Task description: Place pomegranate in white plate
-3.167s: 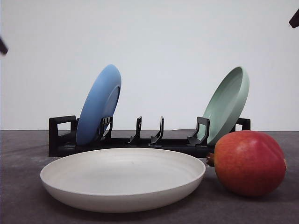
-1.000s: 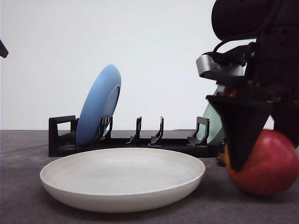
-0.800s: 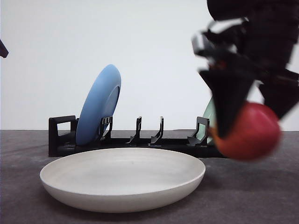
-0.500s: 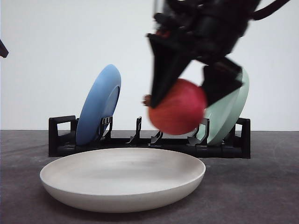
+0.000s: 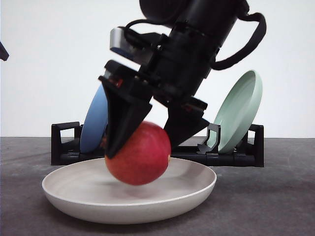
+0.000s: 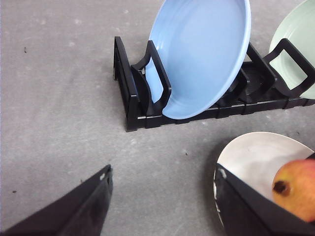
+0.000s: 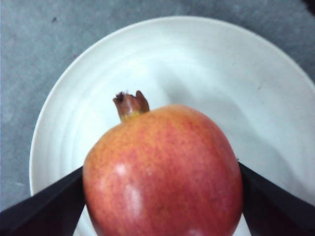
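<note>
Blue plate (image 6: 204, 59) upright in black rack (image 6: 135, 98)

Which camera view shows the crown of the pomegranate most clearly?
The right wrist view: the pomegranate is seen close from above, its crown sharp against the white plate. The left wrist view shows a small dark nub at the frame's edge. In the front view I cannot make the crown out.

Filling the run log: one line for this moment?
right gripper | opening around pomegranate | over white plate | not fully released | left gripper open

Front camera sits low at desk (image 5: 275, 206) level, near; both wrist cameras look down, sharing the white plate (image 5: 64, 189).
</note>
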Robot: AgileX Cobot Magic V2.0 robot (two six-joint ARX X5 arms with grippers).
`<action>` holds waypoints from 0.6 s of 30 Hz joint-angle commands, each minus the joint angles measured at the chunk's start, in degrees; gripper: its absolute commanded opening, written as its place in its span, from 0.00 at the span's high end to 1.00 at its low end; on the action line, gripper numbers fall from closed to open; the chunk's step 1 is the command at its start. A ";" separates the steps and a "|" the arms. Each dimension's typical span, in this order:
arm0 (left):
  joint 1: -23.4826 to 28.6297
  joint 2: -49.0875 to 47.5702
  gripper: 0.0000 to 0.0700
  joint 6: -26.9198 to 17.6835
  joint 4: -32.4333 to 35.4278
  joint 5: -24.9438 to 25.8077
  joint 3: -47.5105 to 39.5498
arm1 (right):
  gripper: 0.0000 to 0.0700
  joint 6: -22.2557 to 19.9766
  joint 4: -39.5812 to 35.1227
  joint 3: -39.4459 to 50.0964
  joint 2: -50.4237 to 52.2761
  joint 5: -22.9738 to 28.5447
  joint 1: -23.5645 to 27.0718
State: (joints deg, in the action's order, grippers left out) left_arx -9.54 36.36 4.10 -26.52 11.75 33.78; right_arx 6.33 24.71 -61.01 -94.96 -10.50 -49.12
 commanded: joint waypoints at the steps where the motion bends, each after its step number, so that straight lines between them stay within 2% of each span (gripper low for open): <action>1: -0.07 0.31 0.44 0.04 0.85 0.04 0.44 | 0.29 -0.35 -0.53 -0.92 -1.07 0.11 -0.61; 10: -0.07 0.31 0.44 0.04 0.87 0.04 0.44 | 0.29 -0.35 -0.22 -0.92 -2.25 0.24 -0.66; 11: -0.07 0.31 0.44 0.04 0.85 0.02 0.44 | 0.27 -0.35 -0.22 -0.92 -2.44 0.24 -0.68; 14: -0.07 0.31 0.44 0.04 0.85 0.02 0.44 | 0.10 -0.15 -0.20 -0.92 -2.44 0.07 -0.86; 18: -0.07 0.31 0.44 0.04 0.85 0.04 0.44 | 0.07 0.44 -0.39 -0.98 -1.87 0.04 -0.94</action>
State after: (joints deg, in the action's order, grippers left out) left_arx -9.54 36.36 4.08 -26.52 11.75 33.78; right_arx 6.39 24.62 -61.01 -96.47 -10.44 -49.39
